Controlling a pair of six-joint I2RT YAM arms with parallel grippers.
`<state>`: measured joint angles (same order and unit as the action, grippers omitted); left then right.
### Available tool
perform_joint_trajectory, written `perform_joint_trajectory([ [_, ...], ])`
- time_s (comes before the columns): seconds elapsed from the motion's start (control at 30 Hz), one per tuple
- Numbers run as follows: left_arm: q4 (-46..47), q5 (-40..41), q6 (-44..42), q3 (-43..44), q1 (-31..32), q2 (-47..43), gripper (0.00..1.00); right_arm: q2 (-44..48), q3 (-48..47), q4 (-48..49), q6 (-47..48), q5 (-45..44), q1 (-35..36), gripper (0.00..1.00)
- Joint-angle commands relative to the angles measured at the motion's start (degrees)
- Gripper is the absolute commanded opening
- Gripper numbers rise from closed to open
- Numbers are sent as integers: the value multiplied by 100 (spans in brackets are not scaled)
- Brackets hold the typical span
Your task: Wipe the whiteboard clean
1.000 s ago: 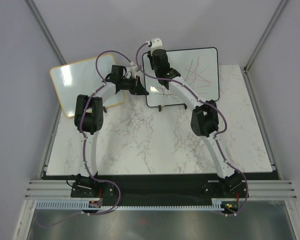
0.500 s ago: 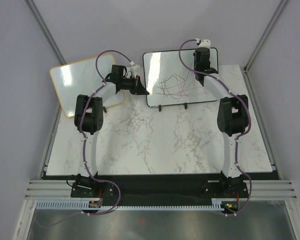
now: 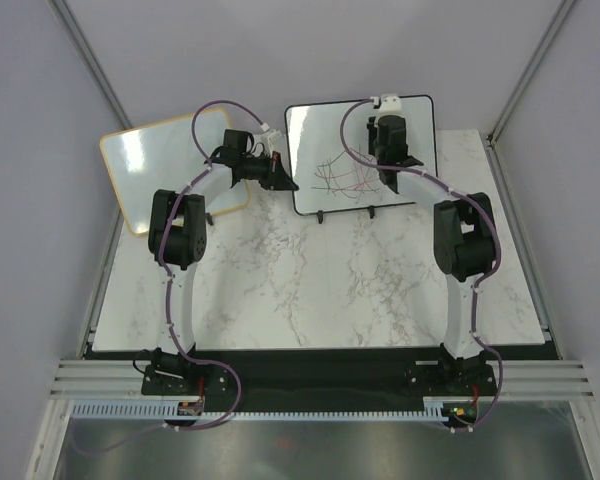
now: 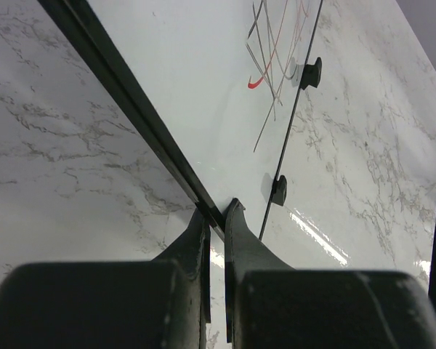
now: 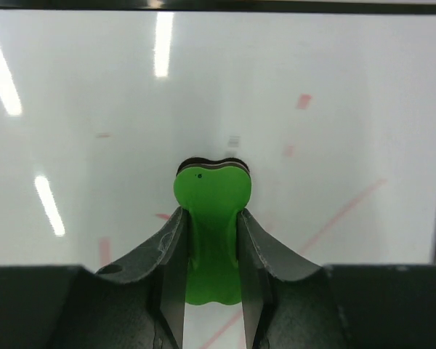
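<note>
The right gripper (image 3: pixel 390 140) has swung back from the board's far right corner toward its upper middle, and the lines that crossed the right half a second ago are gone. The sweep looks to be working, with the left part still to do.

In the top view, the whiteboard (image 3: pixel 320 125) stands propped on its feet at 12 o'clock on the marble table (image 3: pixel 310 290). Red and black scribbles remain toward its 7 o'clock area. The left gripper (image 3: pixel 280 180) sits at the board's 9 o'clock edge. A wooden-framed board (image 3: pixel 165 165) lies at 10 o'clock.

In the left wrist view, the left gripper (image 4: pixel 216 214) has its fingers pressed nearly together, pinching the black frame of the whiteboard (image 4: pixel 203 58) and steadying it.

In the right wrist view, the right gripper (image 5: pixel 211 212) pinches a green eraser (image 5: pixel 212 185), whose head meets the whiteboard (image 5: pixel 312 58). Faint red traces linger toward 4 o'clock, so another pass there seems likely.
</note>
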<state>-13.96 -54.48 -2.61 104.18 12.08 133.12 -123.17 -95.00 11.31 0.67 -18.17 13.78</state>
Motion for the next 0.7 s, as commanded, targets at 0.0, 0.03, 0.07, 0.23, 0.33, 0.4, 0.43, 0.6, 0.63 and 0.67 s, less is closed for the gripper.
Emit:
perform_joint_trajectory([
  [0.0,306,508,-1004,-12,137,-155,2,83,289,635,-14,921,607,0],
  [0.03,314,500,-1013,-21,128,-163,2,57,298,679,38,930,826,0],
  [0.07,306,500,-1013,-21,128,-164,2,-13,281,697,100,956,924,0],
  [0.23,306,491,-1013,-47,128,-190,2,-75,245,758,-65,676,908,0],
  [0.33,306,482,-1013,-56,128,-190,2,83,552,908,-365,666,479,0],
  [0.4,297,482,-987,-30,128,-172,2,188,693,873,-453,352,258,0],
  [0.43,297,473,-987,-29,128,-172,2,206,702,821,-462,245,48,0],
  [0.6,297,482,-987,-21,128,-172,2,259,799,565,-559,104,-551,0],
  [0.63,288,473,-987,-12,120,-172,2,259,816,548,-550,86,-648,0],
  [0.67,288,473,-987,-21,120,-172,2,276,834,530,-533,69,-666,0],
])
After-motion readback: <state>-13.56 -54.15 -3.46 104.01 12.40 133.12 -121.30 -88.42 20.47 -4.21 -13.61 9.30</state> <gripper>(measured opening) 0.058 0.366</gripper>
